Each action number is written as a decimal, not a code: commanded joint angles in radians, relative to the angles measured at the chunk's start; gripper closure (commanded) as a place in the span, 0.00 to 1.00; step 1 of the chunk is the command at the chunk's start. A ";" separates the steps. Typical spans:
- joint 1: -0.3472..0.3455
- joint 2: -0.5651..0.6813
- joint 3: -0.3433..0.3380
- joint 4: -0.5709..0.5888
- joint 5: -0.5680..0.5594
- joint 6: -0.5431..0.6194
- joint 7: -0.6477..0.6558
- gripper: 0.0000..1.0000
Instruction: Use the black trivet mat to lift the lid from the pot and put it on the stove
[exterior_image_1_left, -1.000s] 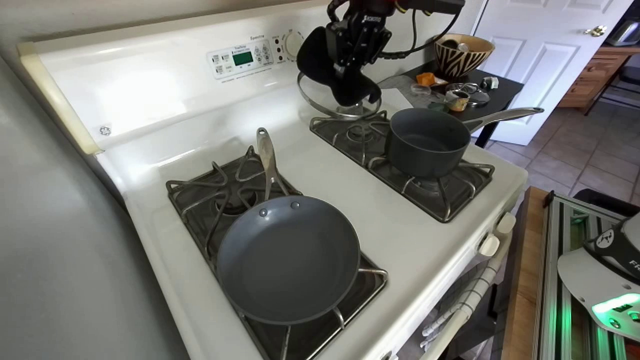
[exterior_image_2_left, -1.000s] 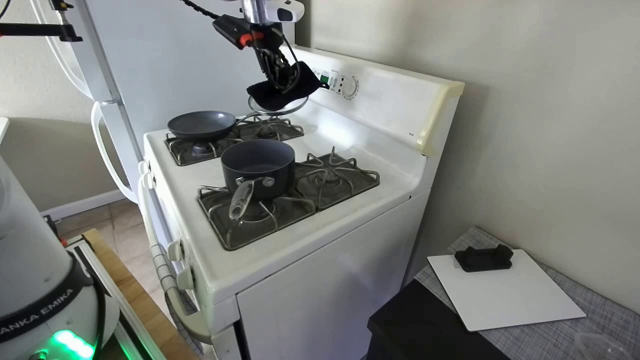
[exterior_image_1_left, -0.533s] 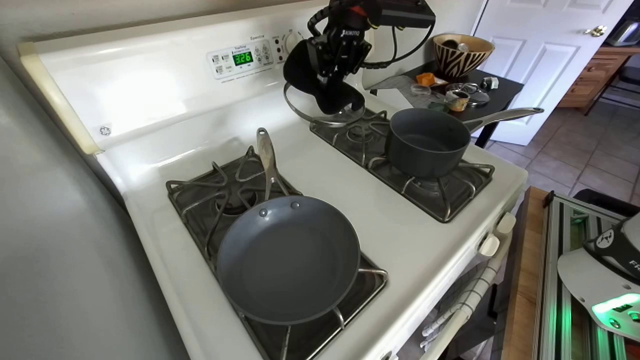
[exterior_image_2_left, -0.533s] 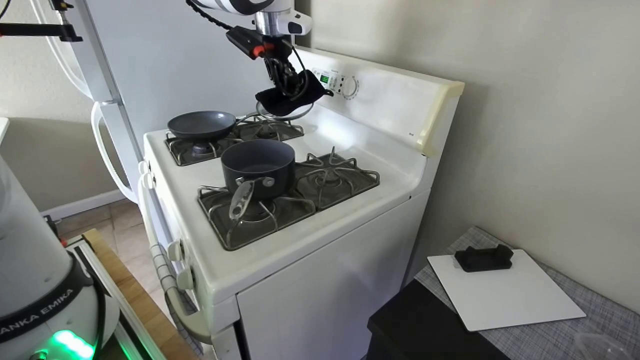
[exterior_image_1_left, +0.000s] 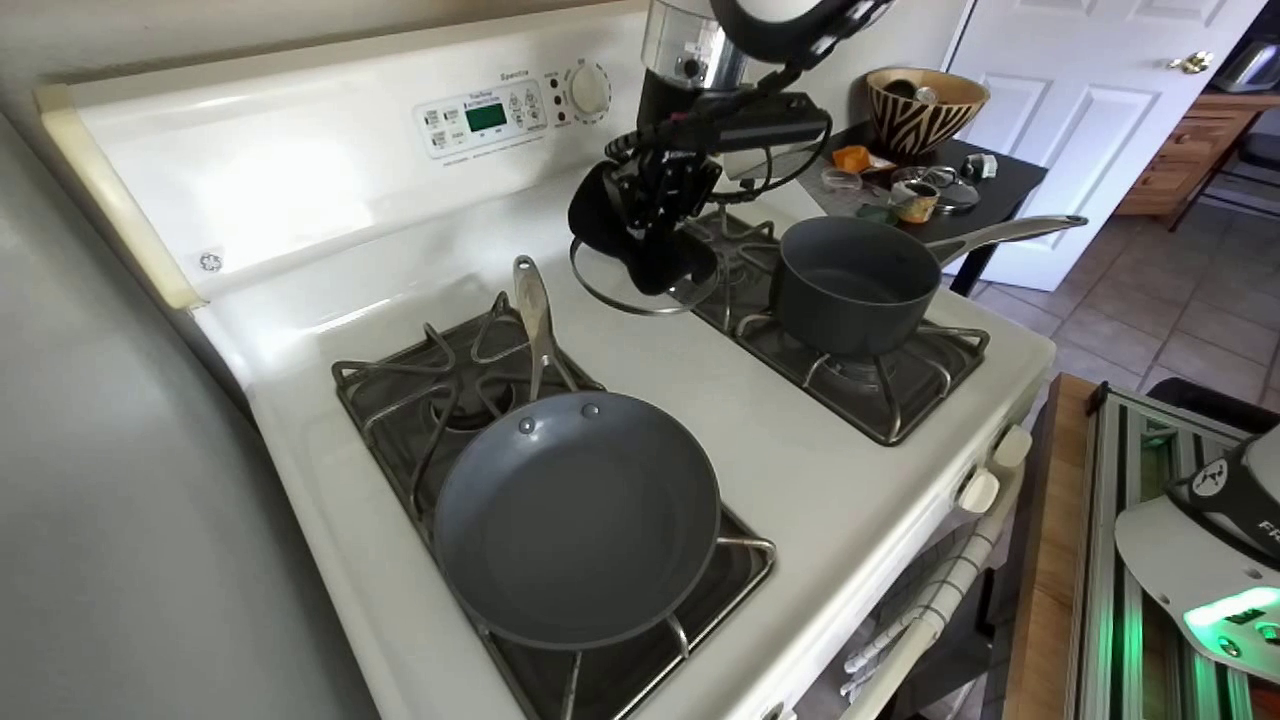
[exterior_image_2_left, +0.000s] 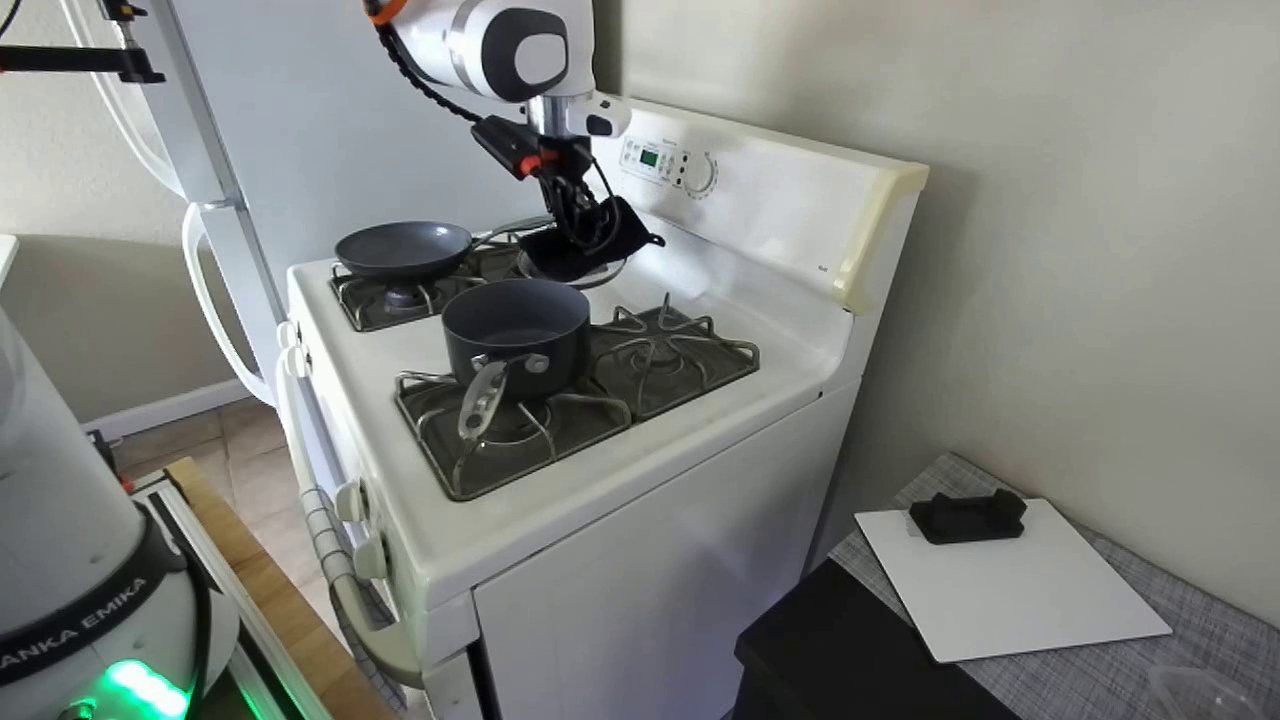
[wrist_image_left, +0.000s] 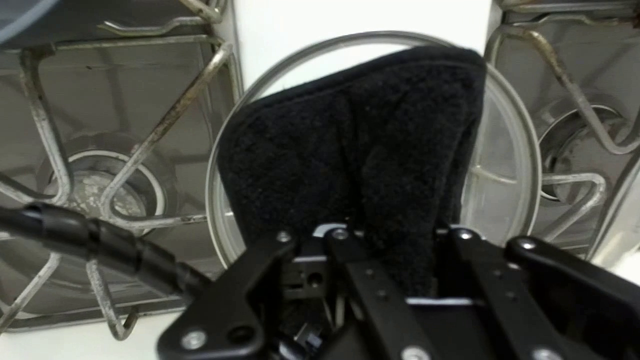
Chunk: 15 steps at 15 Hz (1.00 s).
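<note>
- Wrist view: clamped in the tool (wrist_image_left: 400, 237), the black trivet mat (wrist_image_left: 380, 150), a soft, napped square of fabric with bound edges, creased and bent, rounded at the corner.

- Just beneath the mat, the lid (wrist_image_left: 500, 150): a clear, round disc ringed by smooth metal, center hidden under the black folds.

- Over the stove (exterior_image_1_left: 800, 480), toward the back panel (exterior_image_1_left: 300, 180), with the lid above the glossy white strip between burner grates (wrist_image_left: 192, 90); impossible to tell whether touching.

- Standing uncovered on a front burner in both exterior views, the pot (exterior_image_1_left: 850, 325): dark gray, deep and straight-sided, with a long metallic handle (exterior_image_1_left: 1010, 232).

- Across the stovetop, a frying pan (exterior_image_1_left: 575, 520), wide, shallow and smooth gray, handle turned toward the back.

- Under the cookware, bent metal bars with brown patches; behind, a small green display (exterior_image_1_left: 487, 117).

- Overhead, a white arm (exterior_image_2_left: 575, 60) and a ribbed black cable (wrist_image_left: 100, 245).

- Along the oven front, a checked towel (exterior_image_1_left: 945, 595).

- Past the stove, a flared, striped bowl (exterior_image_1_left: 925, 115) on a dark counter (exterior_image_1_left: 1010, 180); beyond, a white paneled door (exterior_image_1_left: 1090, 120) and tiled floor (exterior_image_1_left: 1140, 290).

- In an exterior view, a flat white board (exterior_image_2_left: 1000, 600) bearing a black holder (exterior_image_2_left: 967, 520), on woven gray cloth (exterior_image_2_left: 1215, 640); at the stove's far side, a tall, pale refrigerator (exterior_image_2_left: 350, 130), with a plain wall (exterior_image_2_left: 1080, 250) behind.
</note>
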 joint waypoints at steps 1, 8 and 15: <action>0.027 0.077 -0.015 0.046 -0.001 0.038 0.001 0.96; 0.053 0.173 -0.034 0.108 -0.016 0.031 0.011 0.96; 0.085 0.237 -0.062 0.157 -0.041 0.019 0.027 0.96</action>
